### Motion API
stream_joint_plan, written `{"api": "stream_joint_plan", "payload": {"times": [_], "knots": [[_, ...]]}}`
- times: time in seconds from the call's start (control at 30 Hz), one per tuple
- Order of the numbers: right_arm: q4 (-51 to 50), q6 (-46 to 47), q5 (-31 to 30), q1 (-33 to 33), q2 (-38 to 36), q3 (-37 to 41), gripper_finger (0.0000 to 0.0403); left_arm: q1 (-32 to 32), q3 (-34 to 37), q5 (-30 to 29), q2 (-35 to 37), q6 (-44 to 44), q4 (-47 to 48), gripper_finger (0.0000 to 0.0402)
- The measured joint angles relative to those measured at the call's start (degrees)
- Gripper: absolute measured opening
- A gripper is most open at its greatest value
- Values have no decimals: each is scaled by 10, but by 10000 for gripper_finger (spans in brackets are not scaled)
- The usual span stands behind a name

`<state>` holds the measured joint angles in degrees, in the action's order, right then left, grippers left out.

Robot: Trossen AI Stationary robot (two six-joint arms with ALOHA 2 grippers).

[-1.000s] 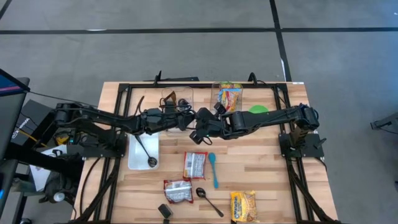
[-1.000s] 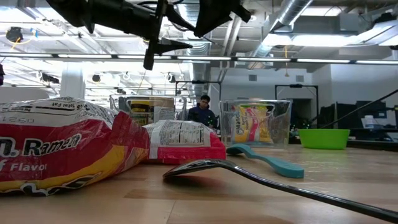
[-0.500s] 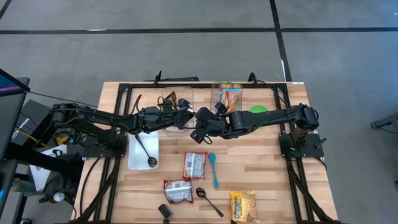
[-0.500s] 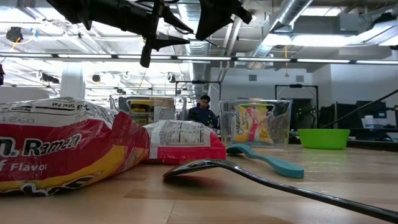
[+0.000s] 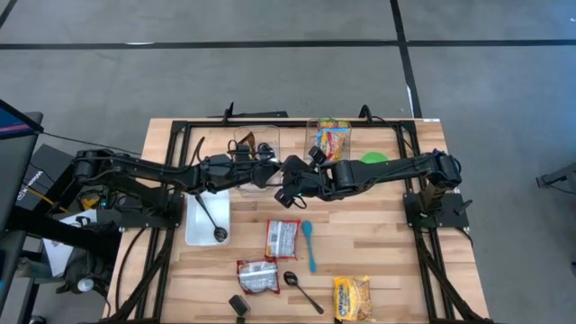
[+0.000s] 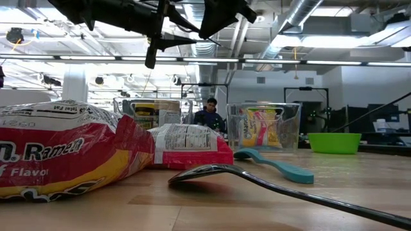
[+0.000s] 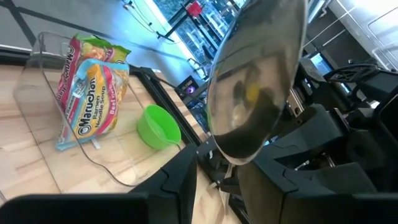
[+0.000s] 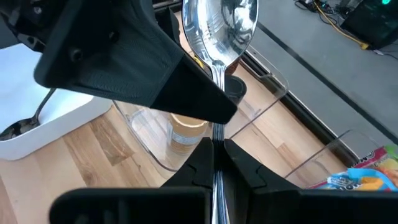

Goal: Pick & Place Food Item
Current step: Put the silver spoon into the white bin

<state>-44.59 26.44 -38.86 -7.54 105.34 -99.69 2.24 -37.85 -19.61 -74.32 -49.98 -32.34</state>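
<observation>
Your right end effector (image 8: 214, 163) clamps a shiny metal spoon (image 8: 221, 28) by its handle above the wooden worktop (image 5: 387, 238); your left end effector (image 5: 273, 171) is still partly open beside its bowl.

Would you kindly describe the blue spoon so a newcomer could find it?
Start at the wooden table and look to its middle. The blue spoon lies just right of a red ramen packet. It alone is light blue plastic; the other loose spoon is shiny metal.

Two dark, jointed, cabled arms
</observation>
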Motion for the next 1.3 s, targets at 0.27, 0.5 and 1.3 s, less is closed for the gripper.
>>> {"api": "stream_joint_plan", "payload": {"times": [0.27, 0.5, 1.3], "knots": [[0, -16, 1, -2, 0, 0, 6, 0, 0, -1, 0, 0, 1, 104], [0, -16, 14, -2, 0, 0, 6, 0, 0, -1, 0, 0, 1, 83], [-11, -15, 17, -3, -2, 0, 60, 1, 1, 0, 0, 4, 5, 3]]}}
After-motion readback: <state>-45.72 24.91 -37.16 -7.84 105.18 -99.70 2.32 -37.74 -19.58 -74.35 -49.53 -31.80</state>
